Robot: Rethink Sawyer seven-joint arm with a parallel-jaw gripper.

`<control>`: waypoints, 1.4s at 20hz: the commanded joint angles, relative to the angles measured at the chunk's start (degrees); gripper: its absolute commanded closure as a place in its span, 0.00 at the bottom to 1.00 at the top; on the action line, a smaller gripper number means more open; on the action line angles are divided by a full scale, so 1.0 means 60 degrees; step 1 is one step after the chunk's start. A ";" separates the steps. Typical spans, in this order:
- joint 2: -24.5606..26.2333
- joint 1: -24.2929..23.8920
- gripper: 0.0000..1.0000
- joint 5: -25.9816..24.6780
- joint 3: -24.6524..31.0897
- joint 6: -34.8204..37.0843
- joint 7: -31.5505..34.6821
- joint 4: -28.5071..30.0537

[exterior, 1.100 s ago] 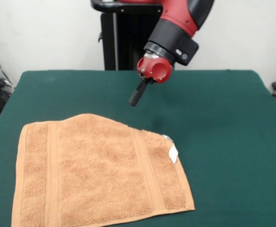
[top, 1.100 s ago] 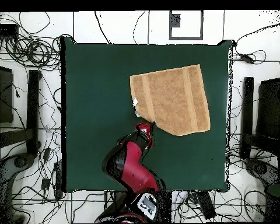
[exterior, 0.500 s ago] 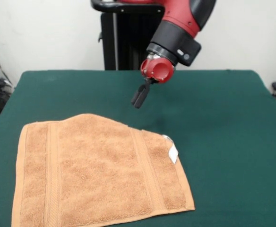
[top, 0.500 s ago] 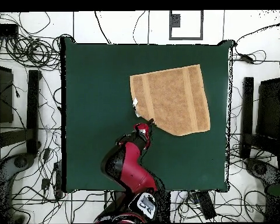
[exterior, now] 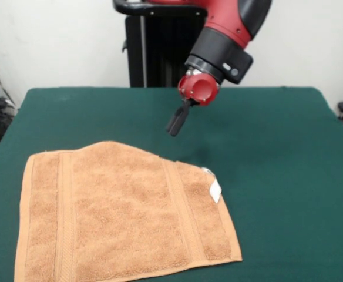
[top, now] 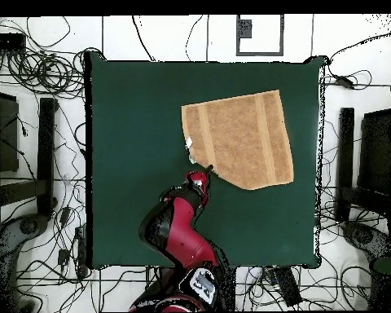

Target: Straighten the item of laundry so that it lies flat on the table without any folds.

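You have the large rectangular table [exterior: 277,147] covered in plain dark green felt-like cloth filling both views. In the overhead view, its surface [top: 133,147] is bare along the whole 9 o'clock edge.

The red and black robot arm [exterior: 227,32] comes next in size. In the front view it enters from 12 o'clock and ends above the cloth a little past table centre; in the overhead view it [top: 176,236] rises from 6 o'clock.

The small, roughly square orange-tan terry-cloth towel [exterior: 124,217] sits toward 7 o'clock in the front view, running off the bottom edge of the picture. In the overhead view you find it [top: 239,138] toward 2 o'clock of table centre. Woven bands run near two opposite edges. The corner nearest the arm looks cut off at a slant, so the outline is not square there. The rest lies flat.

The black gripper [exterior: 176,120] hangs in the air at 1 o'clock of the towel, clear of it. Its tips appear as one dark bar, pressed together with nothing between them. In the overhead view it [top: 205,175] sits just beside the slanted edge.

The small white tag [exterior: 215,190] lies at the towel's 3 o'clock edge in the front view.
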 commanded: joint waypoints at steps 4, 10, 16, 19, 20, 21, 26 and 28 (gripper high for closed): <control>0.0668 -0.0526 0.00 0.0205 0.1887 -0.0569 0.4809 0.0415; 0.0865 -0.0452 0.00 0.0345 0.1809 -0.0630 0.4869 0.0328; 0.1382 -0.0461 0.00 0.0167 0.1667 -0.0843 0.4802 -0.0065; 0.1335 -0.0503 0.00 0.0110 0.1651 -0.0805 0.4758 -0.0031; 0.1281 -0.0555 0.00 -0.0004 0.1685 -0.0778 0.4780 -0.0005; 0.1279 -0.0543 0.00 0.0010 0.1667 -0.0760 0.4731 -0.0012; 0.1399 -0.0668 0.00 -0.0128 0.1593 -0.0804 0.4613 -0.0144; 0.1453 -0.0757 0.00 -0.0243 0.1595 -0.0846 0.4606 -0.0216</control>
